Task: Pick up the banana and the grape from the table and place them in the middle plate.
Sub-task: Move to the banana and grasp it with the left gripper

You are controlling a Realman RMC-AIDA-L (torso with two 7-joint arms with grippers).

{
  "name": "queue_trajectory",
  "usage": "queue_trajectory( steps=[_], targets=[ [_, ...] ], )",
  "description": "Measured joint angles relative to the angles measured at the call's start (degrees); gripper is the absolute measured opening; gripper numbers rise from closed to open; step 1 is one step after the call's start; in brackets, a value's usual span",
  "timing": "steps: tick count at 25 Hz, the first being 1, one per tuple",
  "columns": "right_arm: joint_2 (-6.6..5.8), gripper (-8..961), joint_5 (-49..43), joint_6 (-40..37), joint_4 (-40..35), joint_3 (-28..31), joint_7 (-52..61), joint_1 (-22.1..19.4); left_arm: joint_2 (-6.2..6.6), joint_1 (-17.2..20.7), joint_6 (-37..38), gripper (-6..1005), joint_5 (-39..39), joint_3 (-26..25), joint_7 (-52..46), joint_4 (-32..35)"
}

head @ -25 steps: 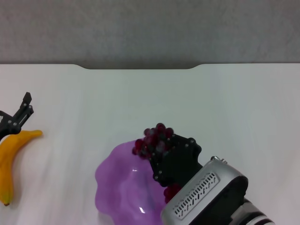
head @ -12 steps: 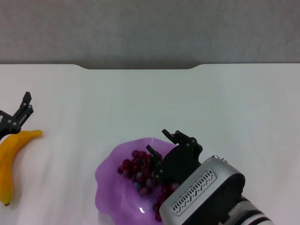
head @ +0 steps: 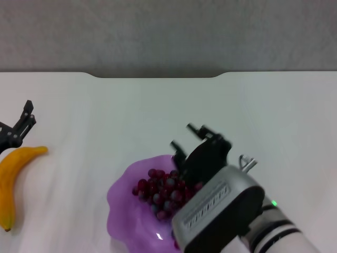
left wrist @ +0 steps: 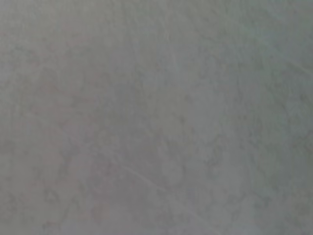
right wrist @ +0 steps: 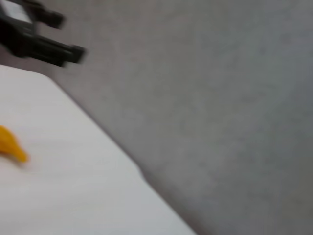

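Grape [head: 160,194] lies in the middle plate [head: 124,205], so the spread, empty right gripper [head: 188,137] should lift clear while the left gripper [head: 18,129], its fingers open, takes the banana [head: 13,176] mid-length.

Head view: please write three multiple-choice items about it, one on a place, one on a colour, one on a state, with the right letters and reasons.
1. Where does the grape lie?
A. in the middle plate
B. on the bare table
C. beside the banana

2. What colour is the plate?
A. green
B. purple
C. white

3. How is the right gripper?
A. shut on the grape
B. shut on the banana
C. open, empty

Answers: 1 A, the bunch rests inside the dish; 2 B, its wavy rim shows purple; 3 C, its fingers stand apart above the bunch.
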Motion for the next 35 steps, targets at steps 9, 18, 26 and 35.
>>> queue_trajectory(
  steps=[9,18,26,35],
  targets=[
    [-1.61,380,-1.14,14.75,1.5,0.42,6.96,3.83,-0.16,-0.22,-0.03,905,-0.53,0.03,-0.27,-0.14],
    [-3.39,89,-10.69,28.13,7.53,1.83,24.89,3.7,-0.21,-0.17,-0.21,904,-1.3,0.07,-0.43,-0.14],
    [-4.7,20,-12.97,35.91,14.92,1.6,47.47,0.32,-0.23,-0.02,-0.58,901,-2.46,0.08,-0.44,-0.44],
    [-3.09,20,-11.53,36.24,26.96,1.41,67.6,-3.63,-0.29,-1.11,-0.71,898,-4.47,-0.04,-0.53,-2.8]
  ],
)
